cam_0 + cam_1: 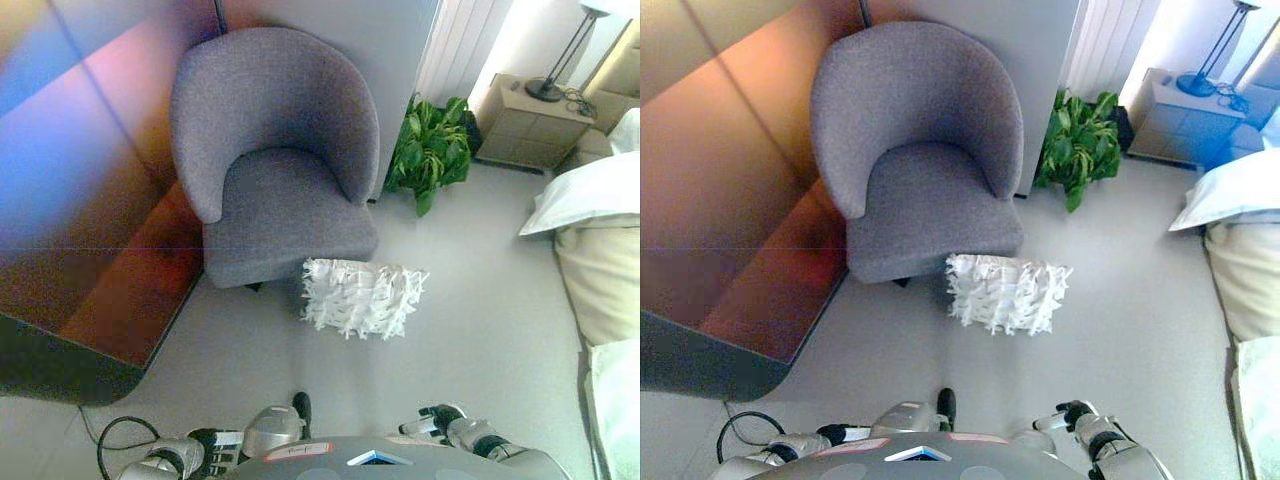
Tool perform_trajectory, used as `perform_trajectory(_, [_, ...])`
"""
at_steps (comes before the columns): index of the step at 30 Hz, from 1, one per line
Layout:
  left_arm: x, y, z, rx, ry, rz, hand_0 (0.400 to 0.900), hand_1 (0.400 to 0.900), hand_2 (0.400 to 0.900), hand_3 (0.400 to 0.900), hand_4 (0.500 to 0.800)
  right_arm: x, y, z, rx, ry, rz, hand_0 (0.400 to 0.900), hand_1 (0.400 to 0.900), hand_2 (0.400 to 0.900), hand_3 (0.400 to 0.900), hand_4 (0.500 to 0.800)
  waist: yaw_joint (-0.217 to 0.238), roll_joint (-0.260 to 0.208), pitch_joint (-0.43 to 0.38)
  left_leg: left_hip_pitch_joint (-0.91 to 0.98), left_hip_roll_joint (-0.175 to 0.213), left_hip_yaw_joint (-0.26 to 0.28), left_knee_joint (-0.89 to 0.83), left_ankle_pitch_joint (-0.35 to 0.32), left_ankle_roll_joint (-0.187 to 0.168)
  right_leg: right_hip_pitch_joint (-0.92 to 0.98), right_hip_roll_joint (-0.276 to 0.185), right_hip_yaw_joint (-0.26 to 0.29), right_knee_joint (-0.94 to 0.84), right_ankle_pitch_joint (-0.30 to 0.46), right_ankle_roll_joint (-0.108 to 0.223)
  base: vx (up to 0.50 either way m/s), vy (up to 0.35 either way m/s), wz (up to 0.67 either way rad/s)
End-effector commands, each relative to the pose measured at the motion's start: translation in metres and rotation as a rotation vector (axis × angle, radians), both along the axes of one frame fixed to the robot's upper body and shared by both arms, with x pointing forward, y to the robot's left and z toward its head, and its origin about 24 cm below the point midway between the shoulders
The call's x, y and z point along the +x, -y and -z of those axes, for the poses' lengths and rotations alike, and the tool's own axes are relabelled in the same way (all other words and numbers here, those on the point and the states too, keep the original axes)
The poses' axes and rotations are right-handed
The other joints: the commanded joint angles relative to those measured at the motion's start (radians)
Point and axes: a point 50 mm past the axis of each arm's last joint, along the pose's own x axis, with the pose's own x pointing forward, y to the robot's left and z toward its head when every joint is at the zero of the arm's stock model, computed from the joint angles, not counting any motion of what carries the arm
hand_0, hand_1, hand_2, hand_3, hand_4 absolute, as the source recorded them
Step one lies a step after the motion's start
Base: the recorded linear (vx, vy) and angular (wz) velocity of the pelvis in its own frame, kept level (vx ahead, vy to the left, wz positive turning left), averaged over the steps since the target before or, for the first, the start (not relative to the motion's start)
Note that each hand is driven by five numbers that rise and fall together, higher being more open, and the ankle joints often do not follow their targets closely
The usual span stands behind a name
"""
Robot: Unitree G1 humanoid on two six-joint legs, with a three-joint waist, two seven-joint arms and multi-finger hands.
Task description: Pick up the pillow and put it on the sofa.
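White, shaggy-fringed pillow (362,297) on pale grey floor (480,330), ahead of the dark fingers of the right hand (437,418). Armchair (275,150): plain grey fabric. Plant (432,150): green leaves. Nightstand (528,122): beige, bearing a dark-based lamp (560,62). Bedding (590,192): white over cream. Wall panel (90,190): reddish-brown, glossy.

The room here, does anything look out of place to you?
Yes: a white fringed pillow lies on the grey floor, against the front right corner of the grey armchair, whose seat is bare. Nothing looks spilled or broken.
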Motion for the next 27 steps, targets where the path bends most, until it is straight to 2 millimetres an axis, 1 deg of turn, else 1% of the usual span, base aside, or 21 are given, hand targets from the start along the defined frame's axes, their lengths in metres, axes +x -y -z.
perform_trajectory(1, [0.015,-0.012,-0.006,0.033,0.056,-0.036,0.900,0.900,0.900,0.900,0.800,0.014,0.024,-0.010,-0.150,0.032,-0.096,0.900,0.900,0.900,0.900,0.800,-0.053,0.003,0.049,-0.029,0.045,-0.013,0.079,-0.082,-0.069,-0.155,0.009,-0.063,-0.257,0.238,0.002,0.18,-0.246,0.16])
perform_trajectory(2, [0.018,-0.013,-0.007,0.035,0.065,-0.035,0.900,0.900,0.900,0.900,0.800,0.016,0.026,-0.011,-0.171,0.043,-0.113,0.900,0.900,0.900,0.900,0.800,-0.063,-0.004,0.055,-0.021,0.040,-0.018,0.076,-0.098,-0.074,-0.195,0.004,-0.059,-0.303,0.274,0.011,0.21,-0.242,0.37])
perform_trajectory(3, [0.020,-0.014,-0.008,0.033,0.076,-0.034,0.900,0.900,0.900,0.900,0.800,0.018,0.029,-0.013,-0.196,0.057,-0.121,0.900,0.900,0.900,0.900,0.800,-0.080,-0.013,0.064,-0.008,0.030,-0.029,0.080,-0.126,-0.077,-0.234,-0.001,-0.044,-0.364,0.314,0.025,0.27,-0.224,0.57])
perform_trajectory(4, [0.022,-0.014,-0.008,0.032,0.087,-0.036,0.900,0.900,0.900,0.900,0.800,0.019,0.034,-0.015,-0.224,0.063,-0.135,0.900,0.900,0.900,0.900,0.800,-0.097,-0.017,0.072,0.005,0.025,-0.049,0.089,-0.154,-0.078,-0.267,0.005,-0.019,-0.402,0.328,0.031,0.29,-0.215,0.68])
perform_trajectory(5, [0.022,-0.014,-0.008,0.029,0.091,-0.034,0.900,0.900,0.900,0.900,0.800,0.019,0.037,-0.016,-0.253,0.065,-0.152,0.900,0.900,0.900,0.900,0.800,-0.108,-0.018,0.076,0.012,0.024,-0.066,0.103,-0.177,-0.078,-0.279,0.011,0.004,-0.411,0.329,0.032,0.29,-0.228,0.77])
perform_trajectory(6, [0.022,-0.012,-0.008,0.024,0.097,-0.031,0.900,0.900,0.900,0.900,0.800,0.019,0.042,-0.018,-0.301,0.068,-0.190,0.900,0.900,0.900,0.900,0.800,-0.120,-0.024,0.081,0.014,0.021,-0.088,0.135,-0.208,-0.077,-0.289,0.016,0.039,-0.395,0.325,0.030,0.25,-0.227,0.73])
perform_trajectory(7, [0.022,-0.009,-0.007,0.017,0.102,-0.034,0.900,0.900,0.900,0.900,0.800,0.020,0.048,-0.020,-0.349,0.074,-0.228,0.900,0.900,0.900,0.900,0.800,-0.126,-0.030,0.084,0.007,0.020,-0.103,0.175,-0.229,-0.075,-0.280,0.017,0.058,-0.368,0.304,0.033,0.25,-0.211,0.67])
perform_trajectory(9, [0.017,-0.004,-0.004,0.015,0.106,-0.045,0.900,0.900,0.900,0.900,0.800,0.024,0.057,-0.026,-0.434,0.078,-0.300,0.900,0.900,0.900,0.900,0.800,-0.126,-0.034,0.091,-0.001,0.034,-0.121,0.231,-0.245,-0.086,-0.265,0.012,0.060,-0.315,0.275,0.037,0.22,-0.194,0.53])
perform_trajectory(10, [0.017,-0.003,-0.003,0.009,0.106,-0.039,0.900,0.900,0.900,0.900,0.800,0.031,0.061,-0.030,-0.482,0.094,-0.323,0.900,0.900,0.900,0.900,0.800,-0.118,-0.034,0.098,-0.016,0.056,-0.121,0.260,-0.248,-0.098,-0.272,0.007,0.047,-0.278,0.255,0.038,0.11,-0.244,0.45])
perform_trajectory(12, [0.017,-0.002,-0.003,0.005,0.103,-0.014,0.900,0.900,0.900,0.900,0.800,0.053,0.065,-0.041,-0.563,0.182,-0.347,0.900,0.900,0.900,0.900,0.800,-0.096,-0.034,0.116,-0.033,0.092,-0.129,0.253,-0.229,-0.112,-0.282,-0.003,0.013,-0.252,0.242,0.039,0.06,-0.251,0.29])
perform_trajectory(15, [0.013,-0.002,-0.003,0.003,0.091,-0.018,0.900,0.900,0.900,0.900,0.800,0.085,0.066,-0.058,-0.642,0.319,-0.363,0.900,0.900,0.900,0.900,0.800,-0.076,-0.018,0.134,-0.031,0.117,-0.151,0.201,-0.199,-0.134,-0.321,-0.003,-0.008,-0.231,0.236,0.045,0.02,-0.159,0.21])
perform_trajectory(16, [0.014,-0.003,-0.003,0.000,0.091,-0.010,0.900,0.900,0.900,0.900,0.800,0.100,0.068,-0.066,-0.666,0.374,-0.371,0.900,0.900,0.900,0.900,0.800,-0.072,-0.008,0.141,-0.032,0.127,-0.157,0.173,-0.185,-0.142,-0.350,-0.002,-0.017,-0.217,0.236,0.046,-0.08,-0.090,0.25])
perform_trajectory(18, [0.020,-0.001,-0.004,-0.019,0.108,0.012,0.900,0.900,0.900,0.900,0.800,0.136,0.071,-0.091,-0.717,0.469,-0.385,0.900,0.900,0.900,0.900,0.800,-0.065,0.017,0.163,-0.050,0.137,-0.169,0.132,-0.160,-0.154,-0.419,-0.007,-0.023,-0.181,0.239,0.047,-0.11,-0.044,0.30])
perform_trajectory(20, [0.023,0.002,-0.004,-0.032,0.119,0.028,0.900,0.900,0.900,0.900,0.800,0.155,0.074,-0.108,-0.762,0.525,-0.380,0.900,0.900,0.900,0.900,0.800,-0.056,0.039,0.179,-0.060,0.137,-0.180,0.098,-0.146,-0.162,-0.456,-0.012,-0.026,-0.161,0.240,0.048,-0.07,-0.011,0.28])
perform_trajectory(23, [0.026,0.006,-0.003,-0.046,0.134,0.048,0.900,0.900,0.900,0.900,0.800,0.172,0.079,-0.127,-0.822,0.605,-0.356,0.900,0.900,0.900,0.900,0.800,-0.044,0.074,0.199,-0.070,0.135,-0.197,0.056,-0.130,-0.170,-0.512,-0.022,-0.027,-0.131,0.242,0.050,-0.04,-0.002,0.28])
perform_trajectory(26, [0.031,0.009,-0.004,-0.057,0.151,0.052,0.900,0.900,0.900,0.900,0.800,0.181,0.084,-0.140,-0.879,0.659,-0.341,0.900,0.900,0.900,0.900,0.800,-0.039,0.104,0.219,-0.086,0.132,-0.207,0.038,-0.121,-0.175,-0.563,-0.033,-0.025,-0.099,0.239,0.049,-0.03,0.022,0.20])
perform_trajectory(27, [0.034,0.012,-0.004,-0.067,0.162,0.055,0.900,0.900,0.900,0.900,0.800,0.185,0.087,-0.146,-0.897,0.683,-0.314,0.900,0.900,0.900,0.900,0.800,-0.038,0.120,0.229,-0.095,0.131,-0.208,0.025,-0.115,-0.177,-0.584,-0.036,-0.027,-0.090,0.238,0.047,-0.05,0.036,0.17])
